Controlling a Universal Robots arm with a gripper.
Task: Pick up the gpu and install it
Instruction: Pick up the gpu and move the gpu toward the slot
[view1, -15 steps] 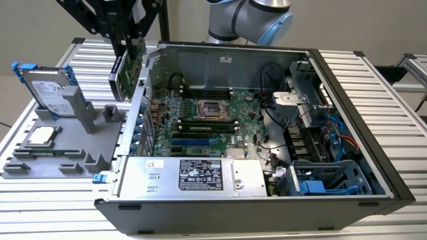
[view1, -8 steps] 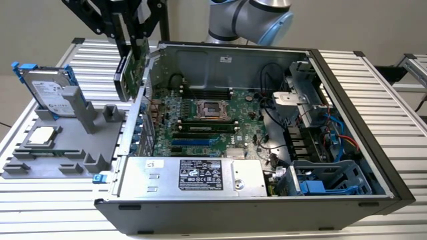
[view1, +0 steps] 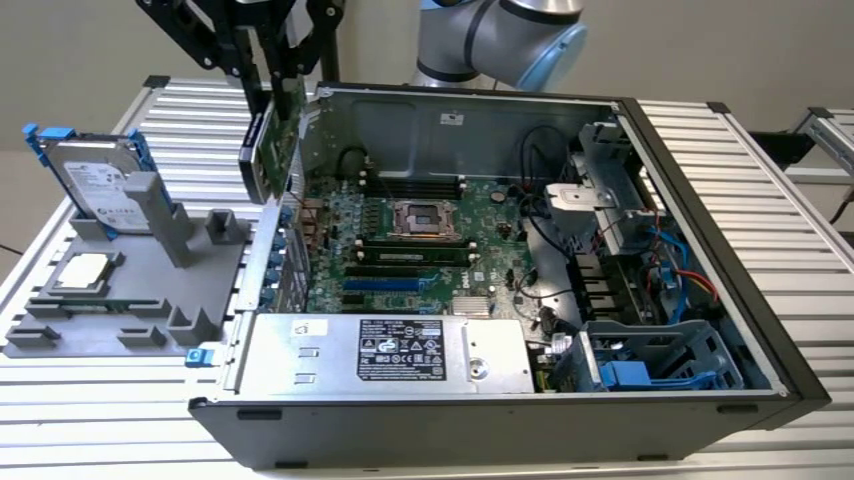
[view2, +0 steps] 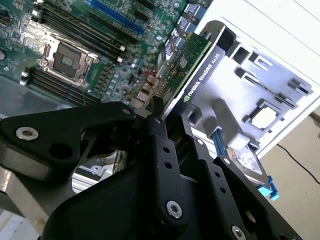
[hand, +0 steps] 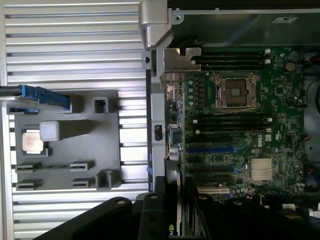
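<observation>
At the exterior view's left edge of the table (view1: 747, 150), a grey tray (view1: 200, 290) held a hard drive (view1: 100, 185) and a small chip (view1: 83, 270). The gripper (view1: 274, 85) was squeezed shut on the gpu (view1: 263, 150), up in the air at the open computer case's (view1: 467, 420) wall facing the tray.

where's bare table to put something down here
Bare table slats: between the tray and the near edge, and on the exterior view's right of the case. Crowded: the tray, the case's inside, and above the wall between them, where the gripper holds the gpu.
</observation>
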